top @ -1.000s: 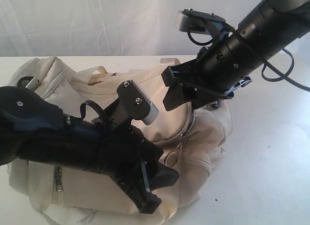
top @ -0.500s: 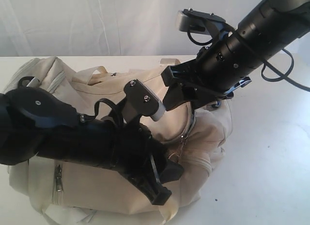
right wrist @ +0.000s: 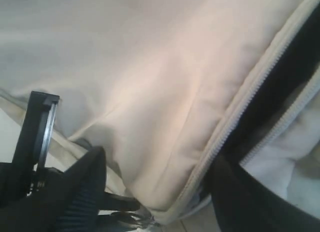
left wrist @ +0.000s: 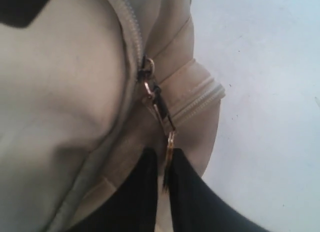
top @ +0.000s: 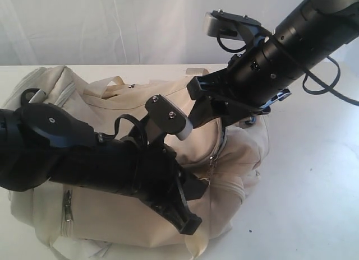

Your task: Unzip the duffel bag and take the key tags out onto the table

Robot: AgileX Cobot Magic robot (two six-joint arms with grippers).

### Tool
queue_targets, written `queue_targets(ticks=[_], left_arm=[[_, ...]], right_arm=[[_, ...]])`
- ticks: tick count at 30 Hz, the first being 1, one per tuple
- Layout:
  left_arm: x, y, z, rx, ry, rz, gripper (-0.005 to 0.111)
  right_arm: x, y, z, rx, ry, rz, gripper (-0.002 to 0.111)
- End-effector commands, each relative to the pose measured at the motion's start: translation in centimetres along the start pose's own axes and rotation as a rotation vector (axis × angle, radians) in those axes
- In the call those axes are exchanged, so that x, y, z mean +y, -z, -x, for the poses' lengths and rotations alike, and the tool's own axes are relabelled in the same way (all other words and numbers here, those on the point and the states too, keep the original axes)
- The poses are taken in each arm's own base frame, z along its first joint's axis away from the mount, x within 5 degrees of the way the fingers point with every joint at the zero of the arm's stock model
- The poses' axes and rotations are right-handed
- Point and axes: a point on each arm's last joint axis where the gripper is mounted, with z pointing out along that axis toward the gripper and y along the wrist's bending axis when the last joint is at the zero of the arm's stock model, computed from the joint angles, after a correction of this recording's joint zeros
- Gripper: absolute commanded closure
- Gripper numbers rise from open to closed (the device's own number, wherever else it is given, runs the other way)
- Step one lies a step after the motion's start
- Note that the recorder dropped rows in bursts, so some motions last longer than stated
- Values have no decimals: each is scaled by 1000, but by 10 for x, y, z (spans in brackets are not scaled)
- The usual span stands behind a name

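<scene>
Although crowded by two black arms, shows a cream-white duffel bag (top: 106, 215) slumped on the white table (top: 314, 187), filling the left and middle of the exterior view. Sagging at the left end, creased, with no sign of a frame. Judged soft and floppy, light for its bulk, likely to bunch and drag along rather than hold its place under a tug on the zip.

Reaching in from the left, the left gripper (top: 193, 208), low on the near side of the bag. From its wrist camera: jaws close together on the zipper pull ring (left wrist: 168, 157), a thin metal loop seen edge-on, hanging by a small clasp from the slider on the grey zipper (left wrist: 129, 27). Appears gripped. Judged hard, smooth and slippery, free to swivel; best taken deep between the pads and drawn along the line of the teeth, not upward.

Further right, the right gripper (top: 203, 106), pressed onto the top of the bag. Jaws wide apart, astride a bulge of fabric; pinching it or only resting on it, cannot tell. A good spot for bracing the cloth behind the slider. Nearby, in the right wrist view, a dark gap (right wrist: 295, 77) along the zip teeth, perhaps lining.

No key tags visible anywhere; presumably inside. White table beyond, at far right.
</scene>
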Motion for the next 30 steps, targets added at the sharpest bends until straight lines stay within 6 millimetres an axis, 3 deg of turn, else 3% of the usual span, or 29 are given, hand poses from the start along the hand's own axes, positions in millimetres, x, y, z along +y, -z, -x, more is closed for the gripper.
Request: queue_targets(ticks=[1,4,9,20,24,30], left_arm=[[-6,10,8,-42,10,-18,107],[-8,19,13,-73,1,-18,107],[-12,31,19,-114,-12,-22,107],[-20,39,19,-97,-62,-85,107],[-21,42,16,-57,-54,-79,107],[-21,45,11,8,-32,-71,107]], right_arm=[[-1,0,-2,12,4,4,51],[-1,0,-2,14,16,4,48],[0,0,-4,37,33,19,31],[3,1,-9,94,5,57,32],[3,1,-9,98,-22,52,43],[3,1,-9,100,-31,44,84]])
